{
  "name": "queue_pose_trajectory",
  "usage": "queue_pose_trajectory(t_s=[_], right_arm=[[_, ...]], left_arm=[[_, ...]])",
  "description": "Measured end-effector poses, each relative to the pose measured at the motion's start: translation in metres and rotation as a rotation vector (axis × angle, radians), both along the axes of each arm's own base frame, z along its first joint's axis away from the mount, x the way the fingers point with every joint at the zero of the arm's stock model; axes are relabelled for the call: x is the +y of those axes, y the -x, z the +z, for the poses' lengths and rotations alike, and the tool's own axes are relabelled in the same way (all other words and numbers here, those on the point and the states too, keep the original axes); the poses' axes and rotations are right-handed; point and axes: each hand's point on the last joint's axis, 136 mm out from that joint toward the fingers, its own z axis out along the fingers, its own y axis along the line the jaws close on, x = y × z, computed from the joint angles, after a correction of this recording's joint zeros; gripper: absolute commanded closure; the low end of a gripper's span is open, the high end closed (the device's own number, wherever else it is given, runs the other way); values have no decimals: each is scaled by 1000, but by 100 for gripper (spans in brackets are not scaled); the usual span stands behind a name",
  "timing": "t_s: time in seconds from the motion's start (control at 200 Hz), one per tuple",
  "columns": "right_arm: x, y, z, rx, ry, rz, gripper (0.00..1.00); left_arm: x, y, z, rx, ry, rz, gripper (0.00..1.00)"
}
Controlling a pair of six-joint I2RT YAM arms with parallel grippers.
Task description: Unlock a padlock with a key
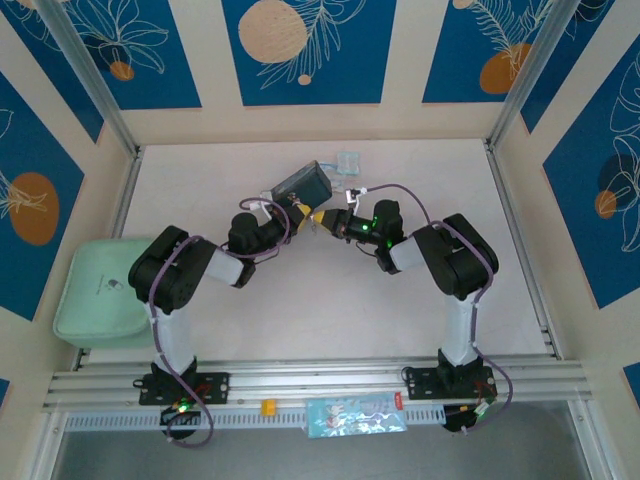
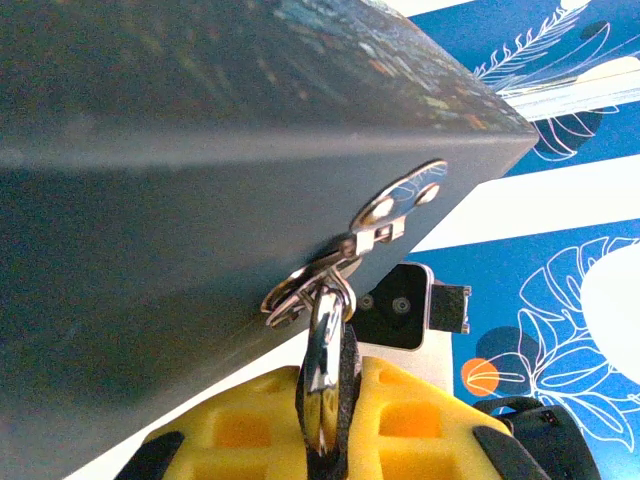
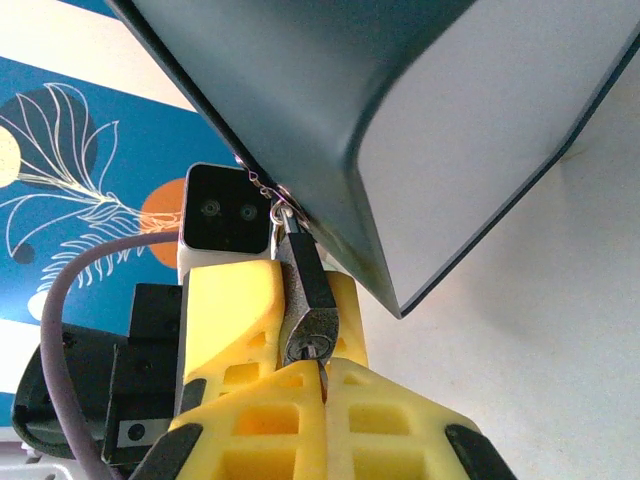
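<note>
Both my tools meet near the middle of the tabletop (image 1: pixel 200 170), tip to tip, at the near side of the tin box (image 1: pixel 303 183). Left tool (image 2: pixel 330 388): yellow fingers pressed in on the padlock (image 2: pixel 322 345), pinching its dark body from both sides. The padlock's thin silver shackle is threaded through the ring of the hasp (image 2: pixel 398 205) on the tin's wall, and its body points away from the tin toward my right tool. Right tool (image 3: pixel 323 372): fingers pressed together, pinching the key (image 3: pixel 323 386); only a thin sliver of it shows in the seam between the yellow pads. From the right wrist, the padlock's bottom end faces straight at that tool and sits right at its fingertips, with the keyhole (image 3: pixel 312 347) in line with the seam. The key's tip meets the keyhole; how deep it sits I cannot tell. The tin looms above both tools, touching neither set of fingers that I can see.
</note>
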Motion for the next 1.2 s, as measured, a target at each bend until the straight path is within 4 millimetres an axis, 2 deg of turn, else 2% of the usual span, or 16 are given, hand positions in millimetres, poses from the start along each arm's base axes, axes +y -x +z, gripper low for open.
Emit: queue_pose_trajectory(t_s=[0.235,0.52,0.645,0.93,1.2], right_arm=[[1,0,1,45,-19,2,100],[6,-7,10,465,-255,64,100],[7,-7,18,562,-317,65,100],[13,-20,42,570,-401,33,100],[26,-45,92,466,-470,43,100]], left_arm=[[0,0,2,-7,2,1,100],[5,-4,11,-88,-24,17,100],[5,-3,21,-132,-35,8,100],[13,-9,46,-252,-71,33,100],[32,-22,93,-423,-52,136,100]])
